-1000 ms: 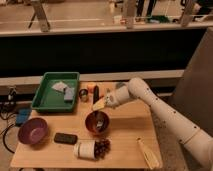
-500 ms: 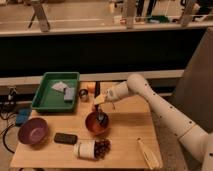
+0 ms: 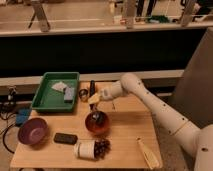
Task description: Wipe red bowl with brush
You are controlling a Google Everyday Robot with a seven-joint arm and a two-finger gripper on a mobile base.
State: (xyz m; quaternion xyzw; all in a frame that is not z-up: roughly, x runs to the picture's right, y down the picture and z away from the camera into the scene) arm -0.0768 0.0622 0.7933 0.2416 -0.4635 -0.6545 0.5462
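The bowl (image 3: 97, 123) is placed near the middle of the table (image 3: 125, 135), with the brush (image 3: 96, 114) reaching down into it. The gripper (image 3: 95, 102) is positioned just above and behind the bowl. A tray (image 3: 54, 92) is set at the back left, a second bowl (image 3: 33, 131) at the front left, and a flat block (image 3: 65, 138) between the two bowls.
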